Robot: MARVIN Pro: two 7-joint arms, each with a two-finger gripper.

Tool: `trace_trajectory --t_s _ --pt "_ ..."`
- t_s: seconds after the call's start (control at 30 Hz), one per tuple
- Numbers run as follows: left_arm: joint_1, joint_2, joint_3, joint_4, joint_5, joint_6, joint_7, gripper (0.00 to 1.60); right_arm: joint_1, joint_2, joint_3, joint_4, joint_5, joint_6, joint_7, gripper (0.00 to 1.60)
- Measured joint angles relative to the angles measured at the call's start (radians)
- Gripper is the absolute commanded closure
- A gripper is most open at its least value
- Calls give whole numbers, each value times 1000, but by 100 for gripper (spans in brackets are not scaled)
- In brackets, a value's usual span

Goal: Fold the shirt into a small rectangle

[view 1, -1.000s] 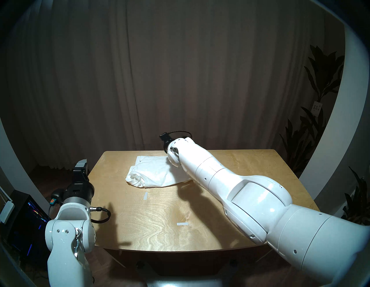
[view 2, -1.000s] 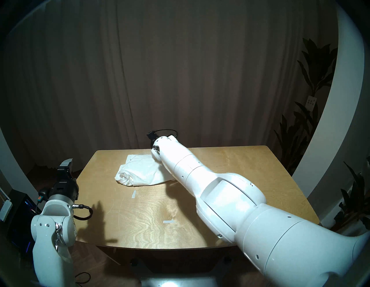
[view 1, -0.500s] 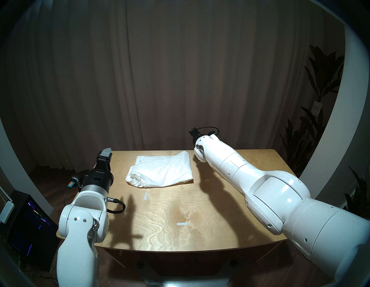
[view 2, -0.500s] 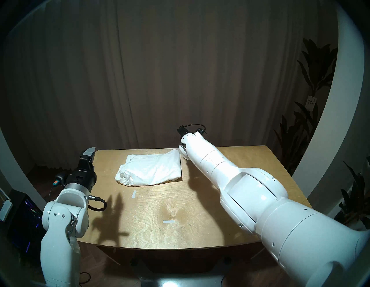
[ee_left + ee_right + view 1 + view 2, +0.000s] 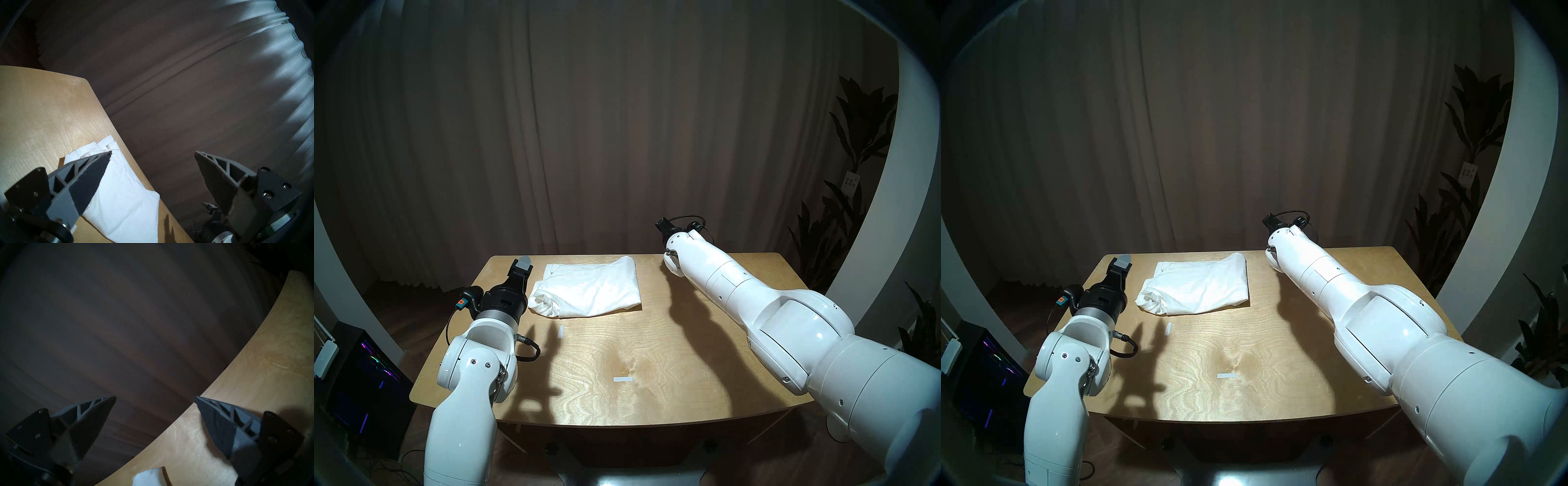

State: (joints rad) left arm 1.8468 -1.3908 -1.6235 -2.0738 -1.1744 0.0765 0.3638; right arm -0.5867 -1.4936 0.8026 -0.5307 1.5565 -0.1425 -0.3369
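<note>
Head views partly hide the right gripper (image 5: 155, 398) behind its arm; wrist views show both it and the left gripper (image 5: 153, 152) spread, empty. Folded shirt (image 5: 592, 288) lies centre-frame on the wooden table (image 5: 653, 356), brown curtain (image 5: 619, 135) behind.

The shirt (image 5: 590, 290) is plain white, no print. The table (image 5: 653, 356) is pale honey wood with wavy grain (two small white tape strips (image 5: 623, 379) on it). The curtain (image 5: 585, 135) is dull brown. Both arms are glossy white; the left gripper (image 5: 153, 152) has dark grey fingers with black pads.
</note>
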Motion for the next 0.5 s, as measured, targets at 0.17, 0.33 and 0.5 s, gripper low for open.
trace_trajectory --t_s 0.17,0.33,0.5 --pt "-20 17 19 33 42 8 0 0 -6 14 -11 -2 -10 -2 2 0" --pt "-43 37 36 71 89 14 -1 0 -15 28 -25 -3 -21 -4 3 0" --pt "-66 58 50 106 136 13 -2 0 -25 43 -39 -4 -30 -4 5 0"
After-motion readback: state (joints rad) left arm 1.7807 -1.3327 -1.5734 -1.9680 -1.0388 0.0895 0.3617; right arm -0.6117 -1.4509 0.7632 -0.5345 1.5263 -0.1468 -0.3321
